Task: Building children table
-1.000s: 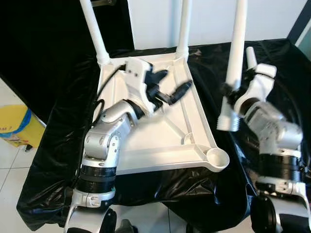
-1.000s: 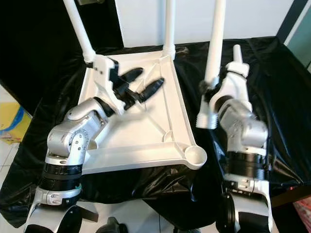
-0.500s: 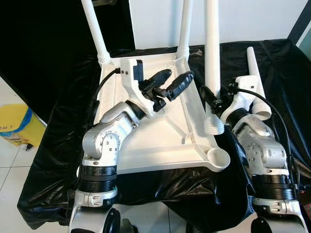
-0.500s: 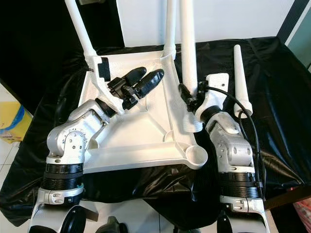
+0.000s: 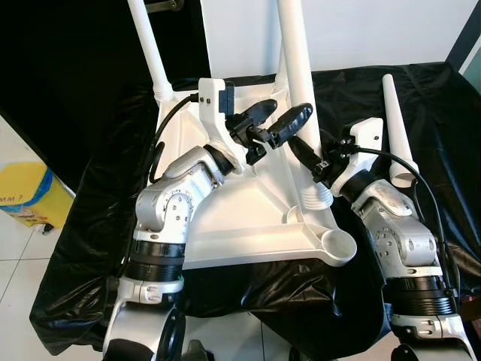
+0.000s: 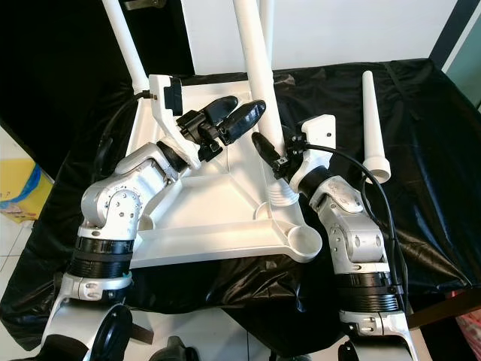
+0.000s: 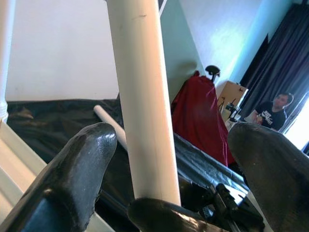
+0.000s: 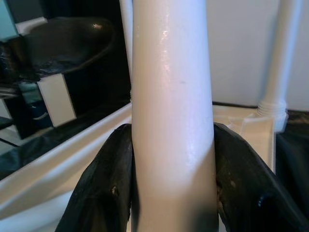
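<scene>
The white table top (image 5: 248, 218) lies upside down on black cloth. Two white legs stand in its far corners, one at the far left (image 5: 146, 45). My right gripper (image 5: 304, 154) is shut on a third leg (image 5: 294, 60) and holds it nearly upright. Its ribbed base (image 5: 316, 197) hangs by the right rim, just beyond the round corner socket (image 5: 338, 246). My left gripper (image 5: 291, 107) is open over the table top, with its fingers (image 7: 72, 169) pointing toward that leg (image 7: 145, 106), apart from it. In the right wrist view both fingers (image 8: 111, 183) press the leg (image 8: 171, 106).
Another loose leg (image 5: 396, 128) lies on the cloth right of the table top. A yellow bin (image 5: 22, 192) stands on the floor at the left. A person (image 7: 273, 113) sits in the background near a red draped object (image 7: 200, 116).
My right gripper has carried the leg leftward from beside the table to over its right rim. My left gripper has turned a little, and its fingers now point toward the leg.
</scene>
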### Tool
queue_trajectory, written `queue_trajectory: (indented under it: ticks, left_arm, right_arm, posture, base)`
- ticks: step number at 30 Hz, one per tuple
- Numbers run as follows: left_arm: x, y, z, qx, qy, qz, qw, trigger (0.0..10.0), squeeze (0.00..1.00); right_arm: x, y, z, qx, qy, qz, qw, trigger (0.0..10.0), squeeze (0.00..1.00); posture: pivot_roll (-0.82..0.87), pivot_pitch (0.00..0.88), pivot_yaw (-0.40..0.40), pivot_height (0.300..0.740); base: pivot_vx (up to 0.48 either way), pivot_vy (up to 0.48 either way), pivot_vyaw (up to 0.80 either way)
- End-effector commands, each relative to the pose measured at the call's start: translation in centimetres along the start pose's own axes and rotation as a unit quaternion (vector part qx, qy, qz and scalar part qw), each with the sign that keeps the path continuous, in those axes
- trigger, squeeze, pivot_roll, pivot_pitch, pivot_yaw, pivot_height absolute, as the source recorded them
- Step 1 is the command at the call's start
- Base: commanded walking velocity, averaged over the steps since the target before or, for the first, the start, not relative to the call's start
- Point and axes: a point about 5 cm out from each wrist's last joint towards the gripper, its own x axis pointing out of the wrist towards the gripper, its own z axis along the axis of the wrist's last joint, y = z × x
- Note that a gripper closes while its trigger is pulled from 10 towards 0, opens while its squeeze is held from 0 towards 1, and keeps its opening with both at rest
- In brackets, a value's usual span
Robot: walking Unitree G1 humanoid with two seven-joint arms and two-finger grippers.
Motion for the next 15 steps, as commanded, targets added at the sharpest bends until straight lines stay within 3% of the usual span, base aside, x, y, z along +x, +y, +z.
queue_trajectory:
  ticks: [1, 15]
  left_arm:
    - [0.2, -1.1, 0.6, 0.011, -0.008, -0.112, 0.994, 10.0, 0.0]
    - [0.8, 1.5, 2.0, 0.038, -0.014, -0.043, 0.998, 10.0, 0.0]
  right_arm:
    - [0.1, 0.9, 0.5, -0.003, -0.02, 0.028, 0.999, 10.0, 0.0]
    - [-0.6, 2.4, 0.0, -0.009, -0.014, 0.094, 0.995, 10.0, 0.0]
  posture:
    - [-0.13, 0.0, 0.042, 0.74]
    - [-0.15, 0.0, 0.051, 0.74]
  base:
    - [0.0, 0.0, 0.0]
    - [0.0, 0.0, 0.0]
